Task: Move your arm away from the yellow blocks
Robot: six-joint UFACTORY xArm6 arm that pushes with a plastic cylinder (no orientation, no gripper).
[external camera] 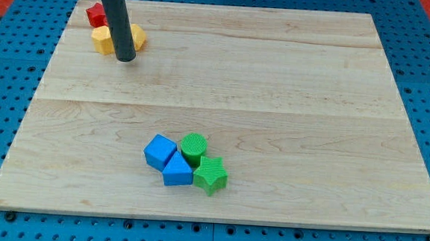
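Note:
Two yellow blocks sit at the view's top left: one (102,40) left of the rod, one (136,36) just right of it and partly hidden. Their shapes are hard to make out. A red block (94,14) lies just above the left yellow one. My tip (125,57) rests on the board between the two yellow blocks, at their lower edge, touching or nearly touching both. The dark rod rises up out of the top of the view.
A cluster lies low in the middle: a blue cube (159,151), a blue triangular block (177,170), a green cylinder (194,146) and a green star-shaped block (211,175). The wooden board (292,88) sits on a blue pegboard (429,44).

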